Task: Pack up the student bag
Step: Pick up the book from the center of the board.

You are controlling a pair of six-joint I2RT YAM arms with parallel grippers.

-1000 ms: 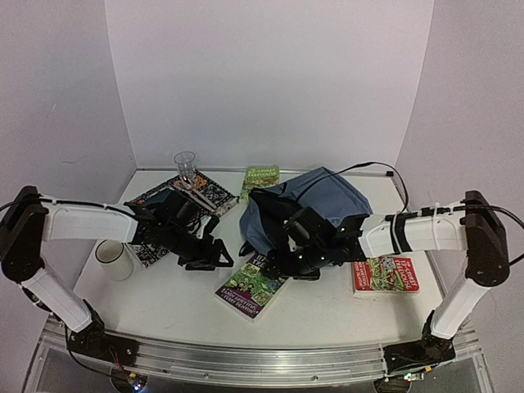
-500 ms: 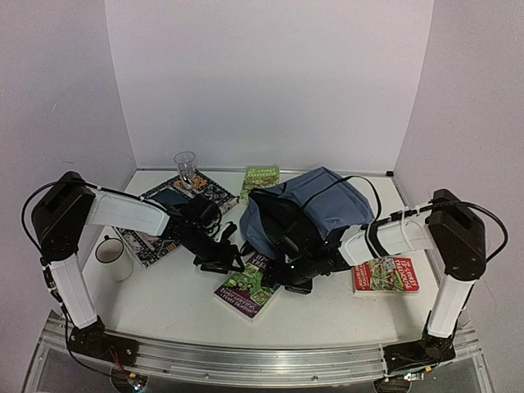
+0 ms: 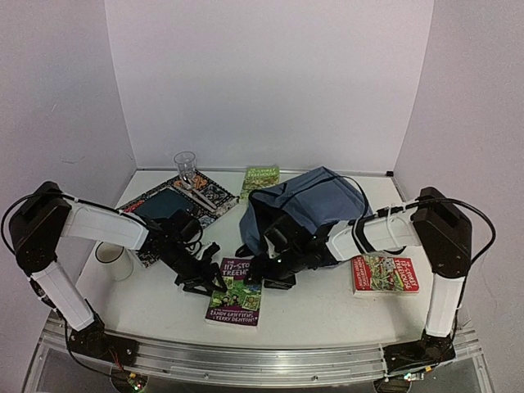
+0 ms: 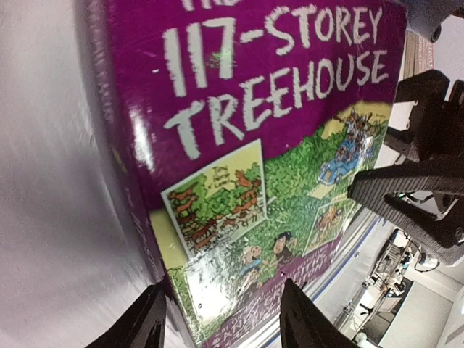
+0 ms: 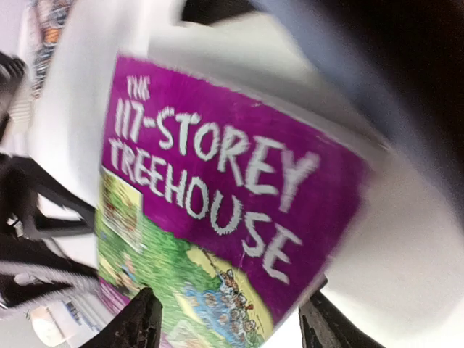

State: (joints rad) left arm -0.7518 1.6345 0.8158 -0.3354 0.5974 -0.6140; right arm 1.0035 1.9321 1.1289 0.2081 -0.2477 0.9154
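the student bag (image 3: 315,201) lies on the white table (image 3: 327,309), right of centre and toward the far side. it is grey-blue, with its dark open side toward the left. just near of that side lies a purple book (image 3: 235,292), cover up, titled "117-storey treehouse".

the right gripper (image 3: 268,274) is at the book's far right corner, between book and bag. its jaws stand apart; the blurred right wrist view shows the cover between its fingers (image 5: 145,319).

the left gripper (image 3: 205,282) is at the book's left edge. its jaws stand apart, with the cover showing between its fingers (image 4: 293,319).

whether either gripper touches the book cannot be told.

a red book (image 3: 385,274) lies near right of the bag. a green book (image 3: 262,176) lies far left of it. a clear glass (image 3: 186,168) stands at the far corner of a patterned book (image 3: 164,205). a white mug (image 3: 110,258) stands near left.
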